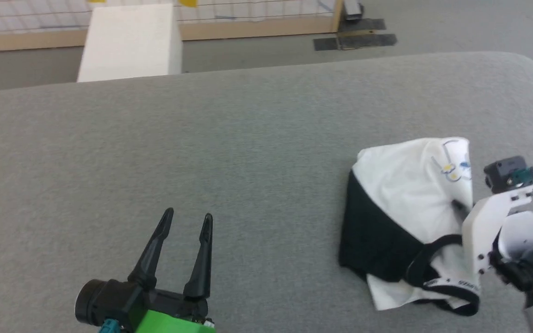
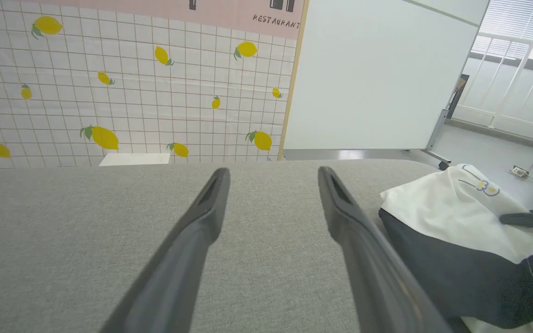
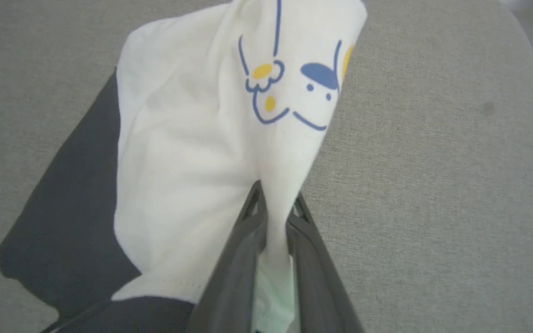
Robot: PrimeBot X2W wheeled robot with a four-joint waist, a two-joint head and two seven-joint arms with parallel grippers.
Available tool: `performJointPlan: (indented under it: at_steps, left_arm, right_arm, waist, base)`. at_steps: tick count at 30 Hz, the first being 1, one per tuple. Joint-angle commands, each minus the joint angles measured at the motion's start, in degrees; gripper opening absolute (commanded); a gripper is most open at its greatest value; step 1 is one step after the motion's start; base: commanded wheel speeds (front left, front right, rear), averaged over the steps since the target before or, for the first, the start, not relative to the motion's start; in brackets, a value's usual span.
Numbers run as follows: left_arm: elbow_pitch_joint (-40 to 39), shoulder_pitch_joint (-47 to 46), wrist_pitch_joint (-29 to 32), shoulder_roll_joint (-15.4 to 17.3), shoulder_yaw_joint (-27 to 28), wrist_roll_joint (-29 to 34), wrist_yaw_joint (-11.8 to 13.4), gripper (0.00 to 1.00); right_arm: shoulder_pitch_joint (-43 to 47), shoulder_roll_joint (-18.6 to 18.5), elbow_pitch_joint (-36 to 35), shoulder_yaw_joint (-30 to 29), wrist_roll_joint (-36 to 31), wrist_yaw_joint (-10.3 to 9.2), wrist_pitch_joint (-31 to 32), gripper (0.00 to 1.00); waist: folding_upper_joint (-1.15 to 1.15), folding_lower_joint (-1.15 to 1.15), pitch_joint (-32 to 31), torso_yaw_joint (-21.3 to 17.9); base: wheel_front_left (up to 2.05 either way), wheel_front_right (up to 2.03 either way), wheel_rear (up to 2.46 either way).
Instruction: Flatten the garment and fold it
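The garment (image 1: 405, 194) lies bunched on the right of the grey cushioned surface (image 1: 201, 138), white body uppermost with a small blue and yellow print, black band and sleeve along its left and lower side. My right gripper (image 3: 275, 203) is shut on a fold of the white cloth, which is pulled up into a peak between the fingers (image 3: 243, 240). In the head view that gripper (image 1: 460, 206) reaches in from the right edge. My left gripper (image 1: 187, 216) stands open at the lower left, well apart from the garment (image 2: 461, 231), with nothing between its fingers (image 2: 201, 222).
A white box (image 1: 130, 44) stands on the floor beyond the far edge of the surface. Behind it runs a wall with a lemon-print grid (image 2: 132, 92) and a white panel (image 2: 377, 74). The surface's rounded right corner (image 1: 525, 69) lies close to the garment.
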Motion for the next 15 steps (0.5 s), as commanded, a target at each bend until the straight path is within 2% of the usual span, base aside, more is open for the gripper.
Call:
performJointPlan:
  at_steps: [1,8,15]
  left_arm:
    - [-0.12,-0.73,0.10,0.26,-0.11,0.48,-0.11,1.00]
    - [-0.50,-3.16,0.74,1.12,-0.68,1.07,-0.20,1.00]
    - [-1.74,-7.34,2.03,2.36,-1.30,2.29,-0.48,1.00]
  right_arm:
    - [-1.81,-1.81,-0.41,0.62,0.22,-0.09,0.19,0.00]
    - [-7.79,-10.05,0.15,3.49,1.53,-0.09,0.57,0.00]
    - [-14.15,-19.16,1.97,4.95,2.33,-0.09,-0.67,0.00]
  waist:
    - [0.00,0.00,0.74,-3.48]
    - [0.00,0.00,4.63,-6.41]
    - [0.00,0.00,12.06,-6.31]
  base:
    - [0.00,0.00,0.00]
    - [0.00,0.00,0.00]
    - [0.00,0.00,0.00]
